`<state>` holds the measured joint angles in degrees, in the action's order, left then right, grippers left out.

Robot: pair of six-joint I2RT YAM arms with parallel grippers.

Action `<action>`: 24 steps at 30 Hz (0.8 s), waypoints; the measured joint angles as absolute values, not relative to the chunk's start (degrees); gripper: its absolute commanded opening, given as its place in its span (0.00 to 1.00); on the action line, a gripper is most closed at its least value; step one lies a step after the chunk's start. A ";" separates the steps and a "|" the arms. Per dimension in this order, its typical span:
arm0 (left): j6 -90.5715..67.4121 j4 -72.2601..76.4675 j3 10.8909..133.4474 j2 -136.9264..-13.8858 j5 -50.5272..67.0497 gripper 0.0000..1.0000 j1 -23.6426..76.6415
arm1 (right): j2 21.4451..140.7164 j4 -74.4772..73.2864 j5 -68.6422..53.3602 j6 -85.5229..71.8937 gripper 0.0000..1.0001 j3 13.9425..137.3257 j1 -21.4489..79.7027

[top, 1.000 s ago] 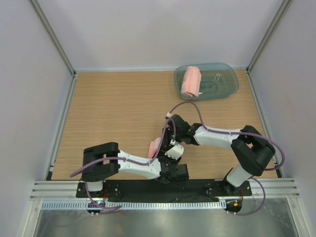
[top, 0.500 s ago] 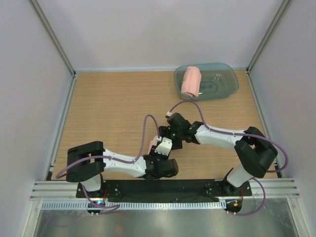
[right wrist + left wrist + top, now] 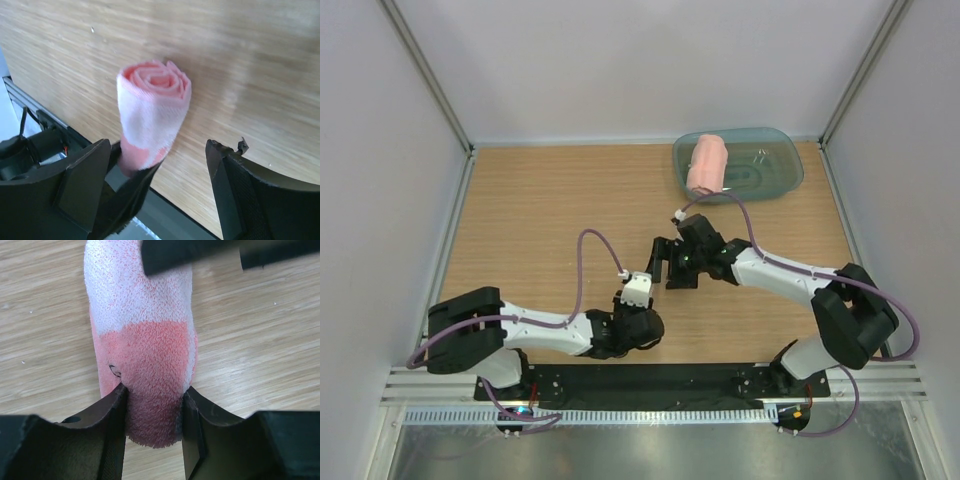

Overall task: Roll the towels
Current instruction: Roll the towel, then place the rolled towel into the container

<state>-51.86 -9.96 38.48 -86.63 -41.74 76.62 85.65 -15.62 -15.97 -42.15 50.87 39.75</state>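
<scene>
Salmon-pink rolled towel (image 3: 145, 365): we record it over the near middle of the wooden table (image 3: 540, 220). One end is pinched between the jaws of the left claw (image 3: 152, 412), which is clenched on it, and its spiral end faces the right wrist camera.

Right claw (image 3: 159, 175): released, fingers spread wide to either side of the same roll.

Second towel (image 3: 706, 165): rolled, lying inside the blue-green tub (image 3: 782, 152) at the far right corner.

A translucent blue-green plastic tub (image 3: 792, 165) sits at the far right corner of the wood-grain worktop (image 3: 540, 220), just beside the white back wall (image 3: 640, 70). Slotted aluminium rails (image 3: 430, 385) run along the worktop's near edge.
</scene>
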 measured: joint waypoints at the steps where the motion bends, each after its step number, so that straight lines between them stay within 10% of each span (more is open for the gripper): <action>1: -51.88 -9.28 37.85 -85.93 -41.06 0.41 76.27 | 85.06 -14.31 -16.49 -42.87 0.84 49.47 39.86; 24: -53.36 -1.87 31.11 -77.95 -29.56 0.41 69.36 | 94.06 7.05 -19.88 -53.56 0.59 41.12 46.68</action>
